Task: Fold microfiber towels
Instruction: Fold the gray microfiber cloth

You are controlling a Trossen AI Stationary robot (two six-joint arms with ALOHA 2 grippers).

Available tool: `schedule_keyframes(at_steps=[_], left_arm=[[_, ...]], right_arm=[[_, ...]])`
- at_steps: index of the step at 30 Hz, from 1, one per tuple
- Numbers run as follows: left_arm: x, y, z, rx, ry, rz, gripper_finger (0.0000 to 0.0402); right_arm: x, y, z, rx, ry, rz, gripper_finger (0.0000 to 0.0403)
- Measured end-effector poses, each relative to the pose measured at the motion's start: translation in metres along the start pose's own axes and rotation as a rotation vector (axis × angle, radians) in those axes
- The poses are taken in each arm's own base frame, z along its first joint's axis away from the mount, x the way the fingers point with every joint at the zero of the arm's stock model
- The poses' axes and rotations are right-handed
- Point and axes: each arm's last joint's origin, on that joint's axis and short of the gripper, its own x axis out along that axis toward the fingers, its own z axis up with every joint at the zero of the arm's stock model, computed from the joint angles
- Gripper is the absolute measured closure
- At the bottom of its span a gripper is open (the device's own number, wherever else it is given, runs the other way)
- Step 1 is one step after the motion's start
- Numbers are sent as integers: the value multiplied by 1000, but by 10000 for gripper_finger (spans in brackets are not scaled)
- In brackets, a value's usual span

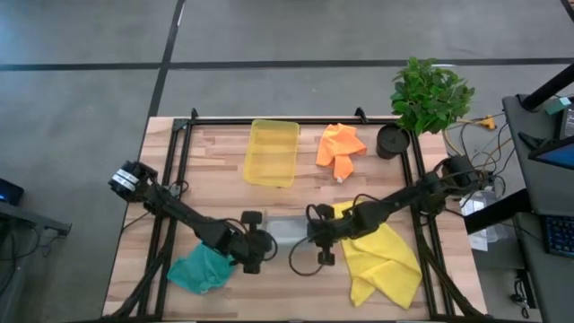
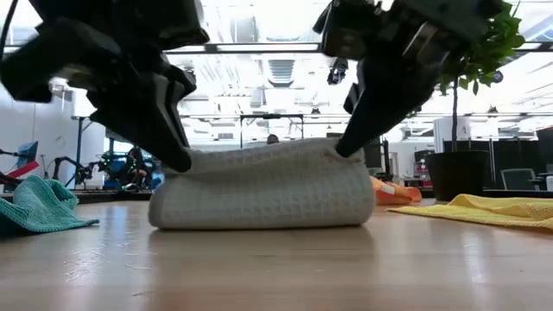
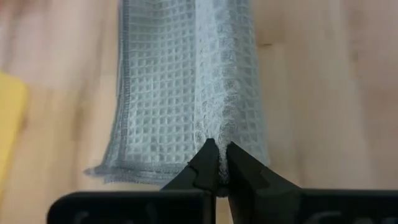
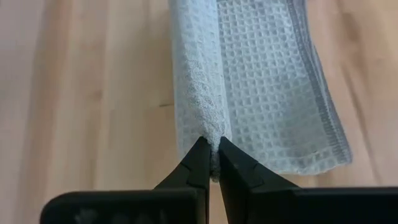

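Grey microfiber towel (image 1: 285,231) lies near the front middle of the bench (image 1: 224,144), between the two arms, and each one pinches an opposite end of it. The left end effector (image 3: 218,163) is clamped narrow on a ridge of cloth at one end; the right end effector (image 4: 209,157) is clamped the same way at the other. Gripping both ends at once looks meant to carry one edge over evenly, so the fold stays straight. Seen from bench height, the towel forms a low doubled hump, raised slightly at the two pinched ends and resting on the wood below. Its waffle weave and stitched hem show clearly. The teal towel (image 1: 199,269), yellow towel (image 1: 386,256) and orange towel (image 1: 340,146) lie crumpled and apart, seemingly not yet folded
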Motion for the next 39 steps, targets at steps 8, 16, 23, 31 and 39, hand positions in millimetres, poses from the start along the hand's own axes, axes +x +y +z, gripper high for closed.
schedule_keyframes(at_steps=[8,16,23,31,39], left_arm=[[2,7,2,29,20,-38,401],[-16,-8,16,42,-17,-604,401],[-24,2,12,-30,-48,-301,401],[-25,6,7,-9,-2,-276,401],[-14,3,-1,4,52,-261,401]], right_arm=[[2,-23,8,25,23,50,390],[-6,8,9,-29,62,469,390],[-5,7,4,27,61,295,390],[-2,-6,8,34,37,232,390],[-1,-16,12,10,20,209,390]])
